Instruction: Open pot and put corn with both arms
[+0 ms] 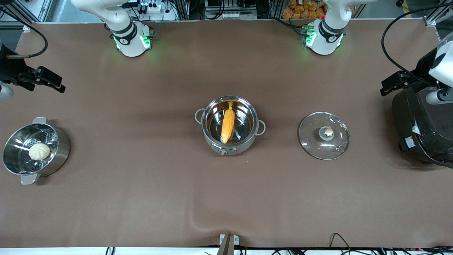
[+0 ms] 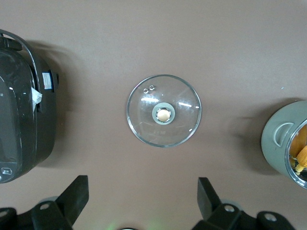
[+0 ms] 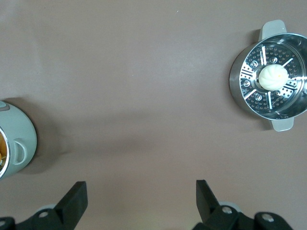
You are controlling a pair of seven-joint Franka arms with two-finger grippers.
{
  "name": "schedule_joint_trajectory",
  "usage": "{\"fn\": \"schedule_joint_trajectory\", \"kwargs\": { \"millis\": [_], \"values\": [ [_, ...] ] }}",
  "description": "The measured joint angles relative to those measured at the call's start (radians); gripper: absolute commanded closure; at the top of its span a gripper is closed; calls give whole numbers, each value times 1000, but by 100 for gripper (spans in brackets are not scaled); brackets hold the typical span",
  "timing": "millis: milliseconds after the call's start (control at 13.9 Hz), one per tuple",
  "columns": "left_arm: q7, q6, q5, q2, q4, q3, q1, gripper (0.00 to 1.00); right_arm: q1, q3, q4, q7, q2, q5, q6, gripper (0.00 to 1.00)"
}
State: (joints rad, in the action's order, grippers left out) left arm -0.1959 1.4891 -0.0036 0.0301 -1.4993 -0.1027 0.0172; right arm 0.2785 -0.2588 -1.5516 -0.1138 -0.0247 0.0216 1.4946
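At the right arm's end of the table, the steamer (image 1: 35, 150) stands with a white bun (image 1: 39, 151) on its perforated insert, no part of this task and well apart from everything else. Above the cloth near that end hangs the right gripper (image 1: 39, 80), its fingers (image 3: 72, 203) spread wide and holding nothing; it looks parked out of the way, which fits a job that seems finished. Toward the middle sits the pot (image 1: 229, 124), lid off, with its grey base and front knob turned to the front camera. Inside lies the corn (image 1: 228, 124), flat on the steel bottom, its long axis running from the robots' side toward the front camera and leaning only slightly off that line; the pale stub end appears to point toward the robots, the other end resting close to the wall above the knob. It spans most of the pot's width, so it probably had to go in lengthwise to settle flat. Beside the pot, toward the left arm's end, the glass lid (image 1: 324, 136) rests knob-up on the cloth, clear of the pot, likely set there to leave the opening free. Over bare cloth at that end, to one side of the rice cooker (image 1: 421, 127), hangs the left gripper (image 1: 394, 83), fingers (image 2: 73, 199) likewise wide apart and empty, waiting.
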Motion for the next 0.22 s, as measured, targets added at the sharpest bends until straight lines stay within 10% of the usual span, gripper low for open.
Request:
{"fn": "schedule_joint_trajectory", "kwargs": {
  "millis": [216],
  "values": [
    [0,0,0,0,4,0,0,0,-2,-1,0,0,1,0,-1,0]
  ]
}}
